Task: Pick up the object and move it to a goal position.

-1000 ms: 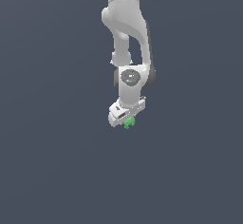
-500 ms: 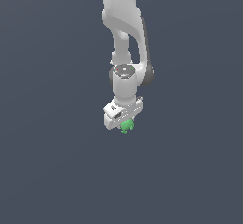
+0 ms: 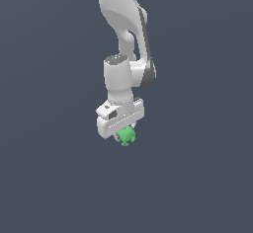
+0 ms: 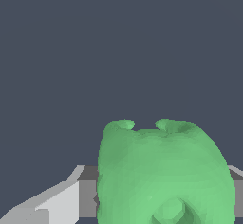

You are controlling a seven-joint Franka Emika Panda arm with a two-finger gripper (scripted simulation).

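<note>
The white arm [image 3: 123, 39] hangs down from the top of the exterior view against a plain dark grey-blue backdrop, its wrist pointing downward. At its lower end the gripper [image 3: 124, 136] carries the ball [image 3: 126, 135], a small bright green lumpy thing with stubby nubs, narrower than the gripper's white body. The ball sits right under that body, tucked between the jaws, which pinch it from both sides. In the wrist view the ball [image 4: 163, 173] looms large and close, two rounded bumps showing along its edge and a nub facing the camera, with a grey and white finger [image 4: 57, 199] touching its side.
</note>
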